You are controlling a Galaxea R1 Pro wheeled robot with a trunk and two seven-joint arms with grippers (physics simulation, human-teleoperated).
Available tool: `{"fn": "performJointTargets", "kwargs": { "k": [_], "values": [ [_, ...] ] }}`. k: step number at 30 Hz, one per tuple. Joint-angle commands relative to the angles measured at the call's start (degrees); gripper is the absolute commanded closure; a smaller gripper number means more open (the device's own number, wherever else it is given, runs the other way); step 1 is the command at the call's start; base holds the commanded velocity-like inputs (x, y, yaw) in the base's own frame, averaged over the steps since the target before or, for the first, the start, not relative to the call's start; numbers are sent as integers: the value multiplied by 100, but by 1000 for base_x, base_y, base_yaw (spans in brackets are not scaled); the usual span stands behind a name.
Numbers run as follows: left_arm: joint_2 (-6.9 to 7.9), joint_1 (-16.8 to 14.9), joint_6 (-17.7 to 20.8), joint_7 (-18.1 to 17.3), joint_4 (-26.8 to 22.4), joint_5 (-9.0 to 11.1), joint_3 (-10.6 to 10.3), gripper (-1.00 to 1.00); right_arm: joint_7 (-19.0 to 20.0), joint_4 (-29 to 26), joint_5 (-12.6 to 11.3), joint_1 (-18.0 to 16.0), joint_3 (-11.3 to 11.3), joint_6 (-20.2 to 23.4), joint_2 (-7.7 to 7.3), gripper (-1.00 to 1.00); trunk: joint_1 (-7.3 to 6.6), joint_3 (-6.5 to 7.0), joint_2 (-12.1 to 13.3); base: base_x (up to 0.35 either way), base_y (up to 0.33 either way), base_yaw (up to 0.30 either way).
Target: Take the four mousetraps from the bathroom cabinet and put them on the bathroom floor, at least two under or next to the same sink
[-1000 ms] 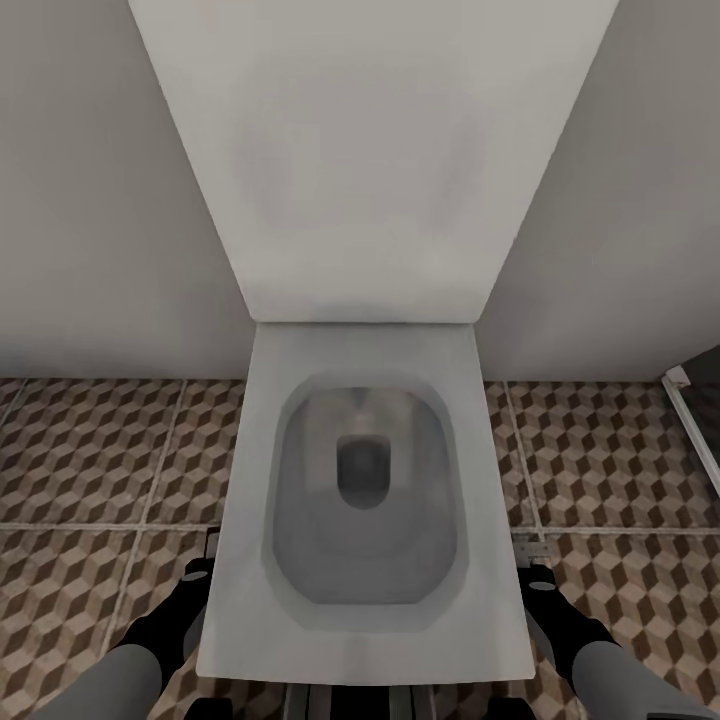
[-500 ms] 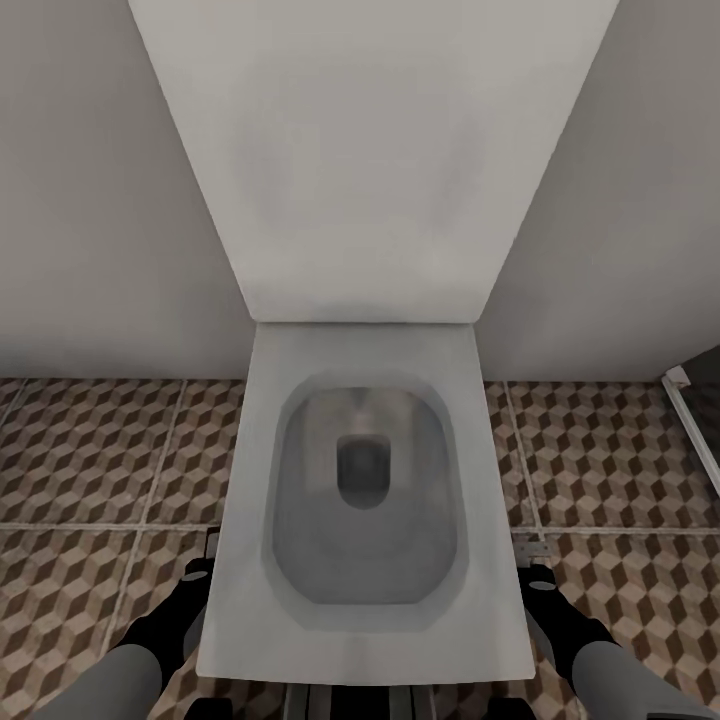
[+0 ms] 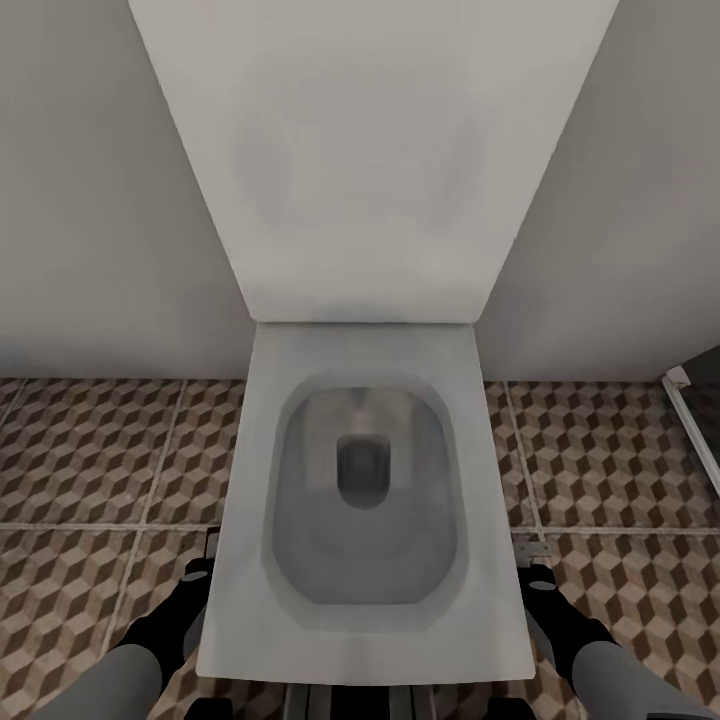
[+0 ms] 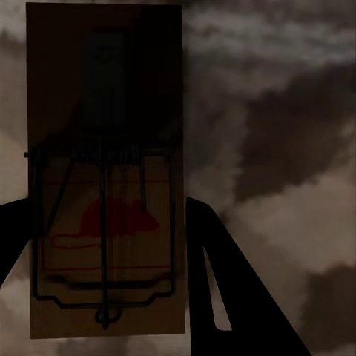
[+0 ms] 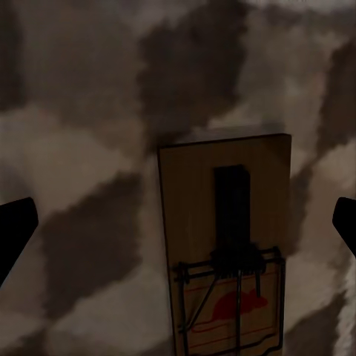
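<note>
Looking down from the head view, the robot stands in front of a white toilet (image 3: 365, 500), with the bathroom floor (image 3: 90, 450) of cube-pattern tiles on both sides. The left gripper (image 3: 210, 548) and the right gripper (image 3: 530, 552) hang low beside the toilet bowl, one on each side; from here I cannot tell how their fingers stand.

In the left wrist view, a mousetrap (image 4: 104, 170) sits between the two dark fingers (image 4: 222, 297). They stand close at its long edges, so I judge this gripper is grasping it, above blurred tiles.

In the right wrist view, a second mousetrap (image 5: 230, 252) lies flat on the tiles. The finger tips (image 5: 15, 230) are spread wide at both borders and well apart from it, so this hand has let go.

As a judgement, one trap is on the floor and one is held. The sink, cabinet and other traps are not visible, so their placing cannot be checked.
</note>
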Motion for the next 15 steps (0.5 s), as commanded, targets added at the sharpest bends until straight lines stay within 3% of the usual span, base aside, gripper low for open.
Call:
{"fn": "performJointTargets", "kwargs": {
  "k": [1, 15],
  "values": [
    [7, 0, 33, 44, -15, 37, -50, 100, -8, -13, 44, 1, -14, 39, 2, -100, -1, -3, -1, 0, 0, 0],
    [20, 0, 25, 30, -13, 18, -68, 100, -8, -13, 47, 1, -14, 39, 2, -100, -1, -3, -1, 0, 0, 0]
  ]
}}
